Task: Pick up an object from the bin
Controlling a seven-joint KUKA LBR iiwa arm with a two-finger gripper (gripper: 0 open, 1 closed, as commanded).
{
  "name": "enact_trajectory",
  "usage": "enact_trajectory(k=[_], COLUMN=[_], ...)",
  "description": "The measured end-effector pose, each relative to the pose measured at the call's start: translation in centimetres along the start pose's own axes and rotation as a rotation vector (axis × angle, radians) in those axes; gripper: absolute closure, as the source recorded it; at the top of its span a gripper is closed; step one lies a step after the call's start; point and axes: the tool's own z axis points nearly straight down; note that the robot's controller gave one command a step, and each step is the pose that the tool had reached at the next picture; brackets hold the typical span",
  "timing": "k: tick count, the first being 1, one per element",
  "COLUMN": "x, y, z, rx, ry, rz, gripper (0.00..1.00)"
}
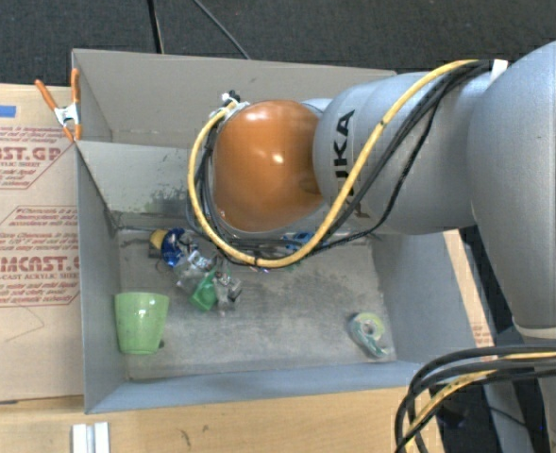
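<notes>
Green and small, a plastic piece (204, 296) lies left of centre in the grey metal bin (96, 272), just beneath the gripper (210, 274). I cannot tell whether the gripper is open or closed. Nothing looks lifted; the grasp and raise remain. A pale green plastic cup (142, 322) stands near left.

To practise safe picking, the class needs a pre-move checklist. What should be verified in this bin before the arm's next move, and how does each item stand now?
1. Green cup stands apart from other things, lower left: ok.
2. Small green piece free of neighbours: not ok, it lies in a cluster near a blue thing.
3. Ring-shaped thing lies alone, lower right: ok.
4. Anything hidden under the arm's orange cover: cannot tell.
</notes>
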Motion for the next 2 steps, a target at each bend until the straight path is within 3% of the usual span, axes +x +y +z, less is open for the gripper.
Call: enact_trajectory(k=[1,2], x=[-0.1,-0.3], y=[0.0,0.1], z=[-0.5,-4.5], rx=[-0.001,0.001], ry=[0.001,-0.001], rz=[0.001,0.001], gripper=[1.00,1.00])
